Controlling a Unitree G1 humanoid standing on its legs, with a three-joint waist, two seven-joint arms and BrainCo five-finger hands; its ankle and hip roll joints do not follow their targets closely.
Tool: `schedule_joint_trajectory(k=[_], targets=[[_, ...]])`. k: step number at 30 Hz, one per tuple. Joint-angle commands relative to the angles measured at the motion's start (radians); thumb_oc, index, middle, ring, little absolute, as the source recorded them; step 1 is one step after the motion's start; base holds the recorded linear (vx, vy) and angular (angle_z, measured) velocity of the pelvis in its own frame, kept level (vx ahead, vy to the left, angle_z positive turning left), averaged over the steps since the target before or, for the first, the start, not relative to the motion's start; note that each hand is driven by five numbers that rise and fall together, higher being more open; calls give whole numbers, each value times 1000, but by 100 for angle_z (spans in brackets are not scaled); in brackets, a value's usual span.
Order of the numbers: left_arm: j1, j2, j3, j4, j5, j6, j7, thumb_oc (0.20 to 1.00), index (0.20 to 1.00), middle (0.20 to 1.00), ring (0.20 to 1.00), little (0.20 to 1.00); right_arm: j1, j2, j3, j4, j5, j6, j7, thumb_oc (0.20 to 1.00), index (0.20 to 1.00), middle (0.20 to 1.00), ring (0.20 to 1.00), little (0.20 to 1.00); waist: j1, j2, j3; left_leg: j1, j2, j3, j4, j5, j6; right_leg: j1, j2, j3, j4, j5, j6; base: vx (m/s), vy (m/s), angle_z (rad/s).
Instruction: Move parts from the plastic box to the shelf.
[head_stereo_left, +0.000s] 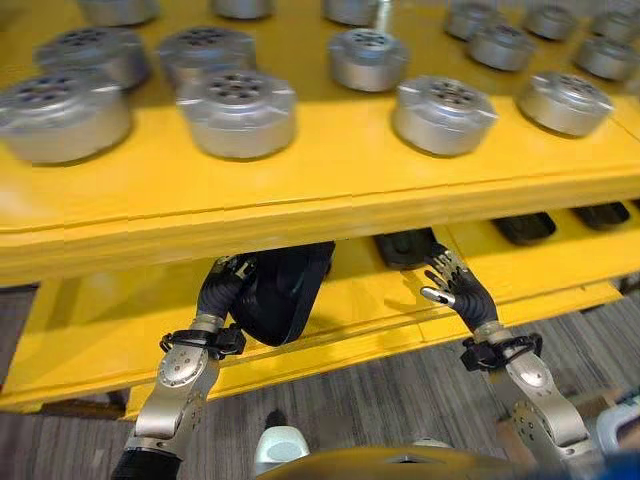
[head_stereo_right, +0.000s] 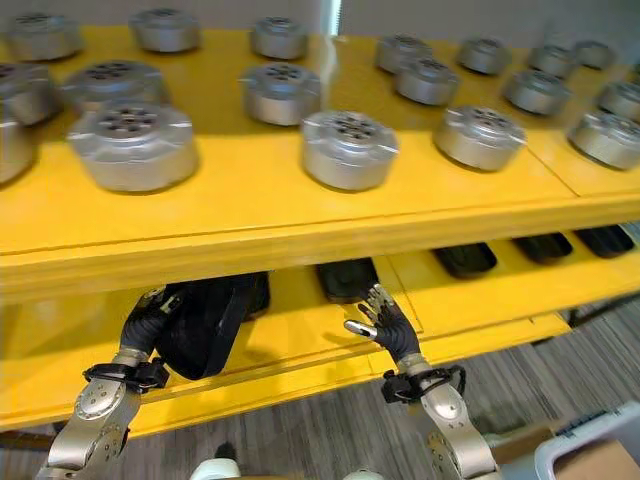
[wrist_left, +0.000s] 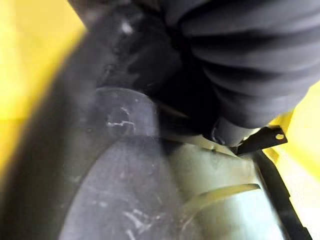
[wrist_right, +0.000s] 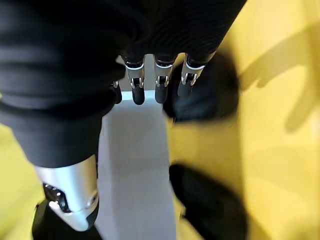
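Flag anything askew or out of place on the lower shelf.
One thing: the black part at the left hand is held tilted on edge, overhanging the lower shelf's front lip, while the other black parts lie flat further back. The silver parts above sit upright in rows.

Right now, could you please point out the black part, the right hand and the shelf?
Black part (head_stereo_left: 285, 290), left eye view, its broad face.
Right hand (head_stereo_left: 462, 291), left eye view, its back.
Shelf (head_stereo_left: 330, 190), left eye view, top deck's front.

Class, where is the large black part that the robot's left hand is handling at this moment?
The large black moulded part is held above the lower yellow shelf, towards the left in both eye views, tilted up in the robot's left hand, left of a smaller black part.
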Motion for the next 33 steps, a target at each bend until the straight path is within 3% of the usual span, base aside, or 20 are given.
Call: schedule_joint_trajectory(k=[1, 2, 3, 5, 7, 9, 10, 12, 15, 18, 23, 24, 28, 29, 30, 32, 33], targets=[[-38, -10, 7, -108, -7, -75, -7, 200, 200, 200, 200, 200, -47, -32, -14, -49, -1, -39, -4, 1000, 1000, 1000, 1000, 1000, -11, 21, -12, -3, -18, 32, -40, -7, 45, -20, -49, 4, 59, -79, 132, 70, 479, 17], [-38, 3, 16, -106, 25, -81, 2, 200, 200, 200, 200, 200, -50, -21, -12, -49, -12, -34, -9, 1000, 1000, 1000, 1000, 1000, -10, 18, -14, -1, -57, 33, -36, -24, 67, -29, -88, 10, 74, -12, 137, 52, 427, 14], [-43, 7, 17, -99, 33, -82, 7, 200, 200, 200, 200, 200, -60, -17, -3, -45, -14, -31, -10, 1000, 1000, 1000, 1000, 1000, -9, 25, -12, 11, -66, 39, -45, -23, 76, -44, -97, 27, 91, 16, 132, 51, 426, 17], [-51, 17, 24, -98, 42, -82, 16, 200, 200, 200, 200, 200, -76, -10, 12, -41, -7, -32, -11, 1000, 1000, 1000, 1000, 1000, -8, 35, -9, 21, -68, 46, -58, -21, 85, -63, -89, 34, 116, 2, 118, 7, 243, -11], [-58, 19, 29, -98, 58, -88, 28, 200, 200, 200, 200, 200, -101, -4, 39, -39, 5, -33, 1, 1000, 1000, 1000, 1000, 1000, -14, 60, 6, 33, -72, 52, -64, -20, 106, -117, 24, 100, 219, -111, 74, -9, 247, -28], [-59, 19, 29, -97, 58, -88, 28, 200, 200, 200, 200, 200, -102, -4, 39, -39, 5, -34, 1, 1000, 1000, 1000, 1000, 1000, -12, 60, 4, 29, -71, 54, -64, -18, 105, -124, 25, 103, 221, -111, 72, 3, 113, -13], [-68, 17, 14, -95, 58, -82, 21, 200, 200, 200, 200, 200, -126, -20, 64, -42, 30, -31, 20, 1000, 1000, 1000, 1000, 1000, -22, 66, 8, 39, -86, 49, -68, -8, 119, -170, 220, 151, 248, -274, 20, 21, 160, -3], [-54, 7, 17, -98, 50, -79, 22, 200, 200, 200, 200, 200, -123, -30, 77, -51, 41, -34, 29, 1000, 1000, 1000, 1000, 1000, -21, 64, 7, 50, -89, 51, -79, -10, 114, -154, 265, 139, 216, -327, -11, 14, 54, -20], [-39, -10, 15, -100, 46, -77, 16, 200, 200, 200, 200, 200, -116, -29, 88, -54, 43, -32, 37, 1000, 1000, 1000, 1000, 1000, -21, 53, 1, 47, -96, 42, -78, -1, 108, -119, 279, 170, 130, -321, -7, -25, -76, 6], [28, -25, 41, -104, 22, -75, 1, 200, 200, 200, 200, 200, -109, -47, 77, -68, 43, -32, 37, 1000, 1000, 1000, 1000, 1000, -6, 52, -23, 48, -77, 77, -97, 13, 94, -63, 295, 172, 5, -302, 2, -27, -148, -1], [55, -27, 57, -89, 19, -71, -8, 200, 200, 200, 200, 200, -89, -59, 67, -81, 48, -24, 52, 1000, 1000, 1000, 1000, 1000, -5, 50, -24, 40, -70, 75, -76, 13, 84, -39, 304, 162, -30, -302, -6, -38, -92, -1], [68, -37, 67, -93, 6, -75, -18, 200, 200, 200, 200, 200, -74, -81, 47, -91, 49, -27, 61, 1000, 1000, 1000, 1000, 1000, -4, 50, 1, -12, -68, 62, 6, 11, 64, -25, 302, 136, -52, -302, -17, -158, -125, 7], [60, -48, 57, -90, -3, -79, -26, 200, 200, 200, 200, 200, -66, -105, 29, -86, 54, -30, 59, 1000, 1000, 1000, 1000, 1000, -10, 55, 29, -81, -84, 30, 130, -9, 44, -25, 298, 118, -46, -304, -33, -125, -59, 50], [53, -51, 52, -98, -11, -79, -34, 200, 200, 200, 200, 200, -63, -117, 18, -87, 51, -32, 64, 1000, 1000, 1000, 1000, 1000, -14, 53, 38, -78, -67, 17, 163, -31, 34, -33, 291, 123, -35, -306, -42, -71, 77, 26], [45, -50, 50, -107, -19, -79, -35, 200, 200, 200, 200, 200, -55, -118, 10, -87, 54, -32, 62, 1000, 1000, 1000, 1000, 1000, -22, 46, 36, -51, 5, 7, 158, -30, 26, -42, 273, 127, -18, -306, -37, -65, 119, 6], [37, -49, 52, -111, -24, -80, -24, 200, 200, 200, 200, 200, -48, -115, 1, -79, 56, -33, 54, 1000, 1000, 1000, 1000, 1000, -24, 54, 25, -19, 85, -30, 112, 23, 12, -58, 262, 138, 6, -316, -25, 10, 114, -11], [37, -50, 51, -111, -25, -80, -23, 200, 200, 200, 200, 200, -48, -115, 1, -79, 56, -33, 54, 1000, 1000, 1000, 1000, 1000, -24, 55, 25, -14, 88, -31, 102, 28, 9, -60, 264, 138, 10, -319, -27, 34, 102, -17]])
